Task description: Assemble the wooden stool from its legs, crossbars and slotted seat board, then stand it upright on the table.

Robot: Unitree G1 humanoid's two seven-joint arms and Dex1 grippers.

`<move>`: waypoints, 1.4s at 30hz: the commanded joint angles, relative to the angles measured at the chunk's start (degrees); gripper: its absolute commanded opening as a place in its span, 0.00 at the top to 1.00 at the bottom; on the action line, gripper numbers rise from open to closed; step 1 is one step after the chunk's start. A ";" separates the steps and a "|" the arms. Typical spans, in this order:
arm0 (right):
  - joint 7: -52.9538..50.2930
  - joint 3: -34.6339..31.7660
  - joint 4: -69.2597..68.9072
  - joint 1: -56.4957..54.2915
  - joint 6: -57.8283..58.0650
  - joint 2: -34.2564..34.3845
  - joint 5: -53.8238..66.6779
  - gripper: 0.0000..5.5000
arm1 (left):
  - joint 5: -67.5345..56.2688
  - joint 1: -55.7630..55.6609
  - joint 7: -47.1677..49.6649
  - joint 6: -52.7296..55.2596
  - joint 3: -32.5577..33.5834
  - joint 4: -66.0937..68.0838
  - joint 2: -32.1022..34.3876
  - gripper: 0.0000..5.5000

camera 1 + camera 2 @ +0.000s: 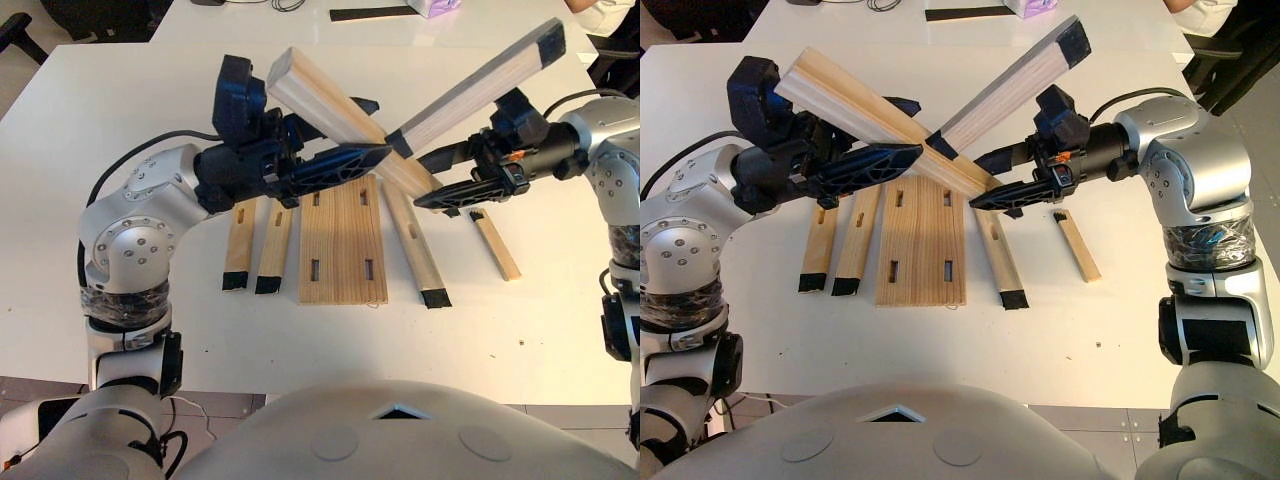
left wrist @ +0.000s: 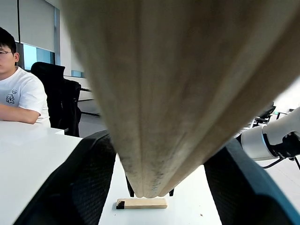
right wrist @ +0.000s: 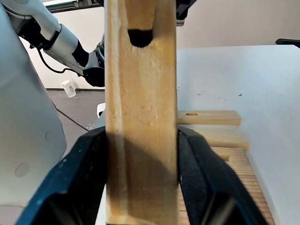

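My left gripper (image 1: 375, 130) is shut on a pale wooden leg (image 1: 320, 100), held above the table and slanting down to the right. My right gripper (image 1: 428, 178) is shut on the lower end of the same leg, and a second leg (image 1: 480, 85) with black ends slants up to the right. The lower end of the second leg meets the pale leg partway along its length, over the table's middle. In the right wrist view the black end of the second leg meets the pale leg beyond the fingers (image 3: 79, 183). Below them the slotted seat board (image 1: 340, 240) lies flat. Two short pieces (image 1: 255, 245) lie left of it, a third leg (image 1: 415, 245) and a crossbar (image 1: 495, 243) to its right.
The white table (image 1: 130, 110) has free room at the left, the far side and along the front edge. A second table behind carries a black strip (image 1: 370, 13). A short wooden piece (image 2: 140, 203) lies on the table beyond the left gripper's fingers (image 2: 79, 187).
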 commanded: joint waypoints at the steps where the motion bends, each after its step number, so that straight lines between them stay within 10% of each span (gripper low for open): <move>1: 0.42 0.51 -0.68 -0.13 -0.71 -0.32 -0.36 0.63 | 1.09 0.66 -0.62 -0.15 -0.99 -0.94 0.31 0.46; 27: -3.01 -0.16 1.90 1.30 -4.20 0.33 -2.84 0.63 | 3.33 1.61 -1.82 -2.60 0.02 0.06 0.06 0.61; 34: -8.07 -2.66 2.29 5.14 -7.70 1.49 -3.99 0.41 | 7.75 2.02 -3.23 -4.74 1.05 4.45 1.73 0.63; 42: -16.40 -13.07 4.36 12.76 -11.32 -0.15 -4.40 0.41 | 14.45 5.52 -12.66 -6.99 2.82 6.70 11.22 0.63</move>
